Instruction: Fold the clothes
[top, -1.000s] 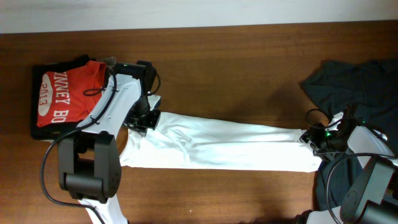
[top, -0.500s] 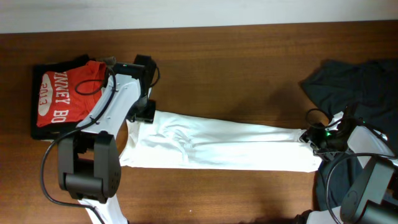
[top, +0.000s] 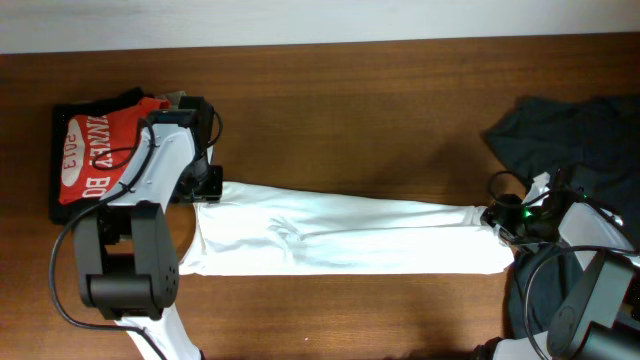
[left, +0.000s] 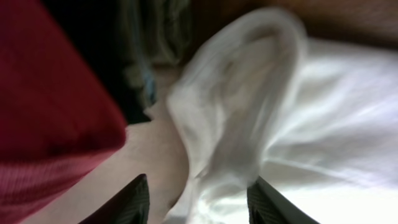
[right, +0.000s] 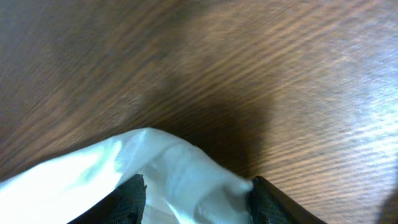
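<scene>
The clothes (top: 340, 235) are a white T-shirt folded into a long strip across the table's middle. My left gripper (top: 207, 186) hovers at the strip's upper left corner. In the left wrist view my left gripper (left: 198, 186) stands open. A rumpled fold of the white cloth (left: 249, 112) lies between and ahead of the fingers, with bare table by the left finger (left: 138, 202). My right gripper (top: 495, 217) is at the strip's right end. In the right wrist view my right gripper (right: 198, 186) is part open around a bunched edge of the white cloth (right: 168, 168).
A red shirt (top: 100, 150) with white lettering lies on a dark garment (top: 60, 205) at the far left, close to my left arm. Dark grey garments (top: 570, 130) are heaped at the right edge. Brown wooden table (top: 380, 120) shows behind and in front of the strip.
My left gripper has opened, let go of the shirt and moved left to the strip's corner. The shirt's left end lies flatter and wider. The right gripper has not moved.
</scene>
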